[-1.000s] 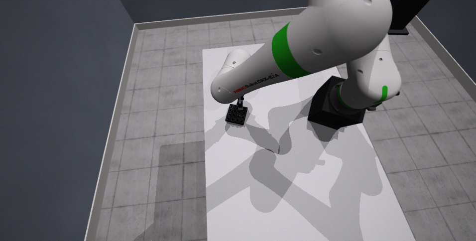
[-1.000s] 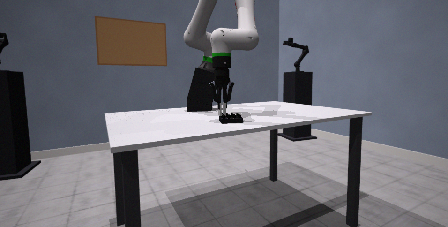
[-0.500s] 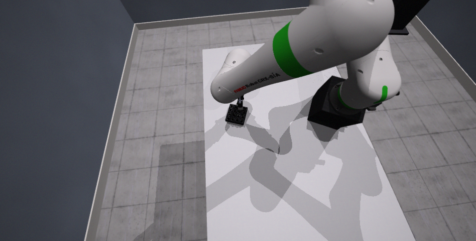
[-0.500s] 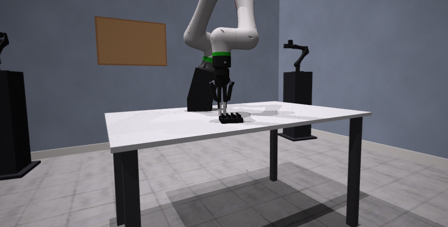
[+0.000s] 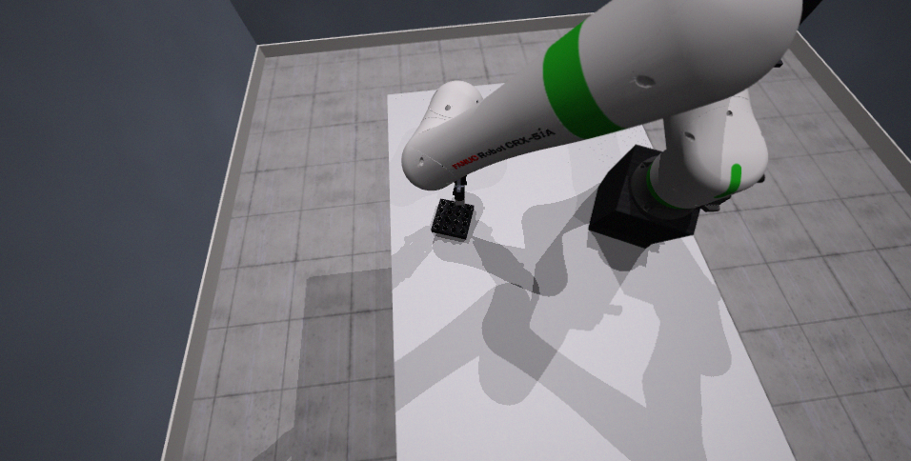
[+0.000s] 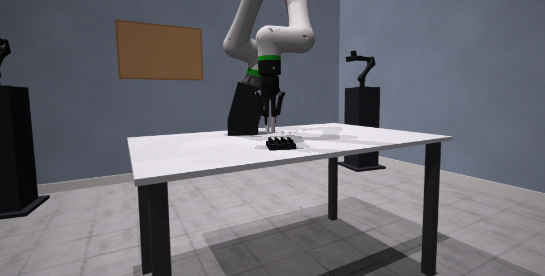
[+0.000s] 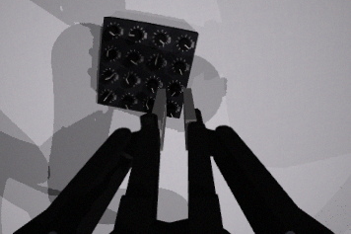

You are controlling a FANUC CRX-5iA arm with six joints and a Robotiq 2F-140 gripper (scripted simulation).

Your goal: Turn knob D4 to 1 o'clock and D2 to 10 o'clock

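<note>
Box (image 5: pixel 453 218) (image 6: pixel 280 145) (image 7: pixel 143 65): upright on the table (image 5: pixel 445 356) (image 6: pixel 171 159) (image 7: pixel 281 73), its knobs facing up in four rows of four.
Claw (image 5: pixel 459 200) (image 6: pixel 270 130) (image 7: pixel 175 101): pointing down, fingers a narrow gap apart, with nothing gripped between them.
Fingertips (image 6: pixel 267 126): higher than the box; in the wrist view they overlap its lower right corner, hiding parts of some knobs.
Contact: the exterior view shows a gap between the tips and the box.
Knob lines: pale strokes on the box, set at differing angles; the printed names are too small to read, so D4 and D2 cannot be told apart here.
Arm (image 5: pixel 509 130) (image 6: pixel 243 15): reaching from its base to above the box.
Base (image 5: pixel 615 222) (image 6: pixel 242 110): black, on the table, right of the box in the top view and well apart from it.
Board (image 6: pixel 159 51): orange-brown, on the wall beyond the box, up and to its left in the exterior view.
Shadows: grey patches on the table around the box.
</note>
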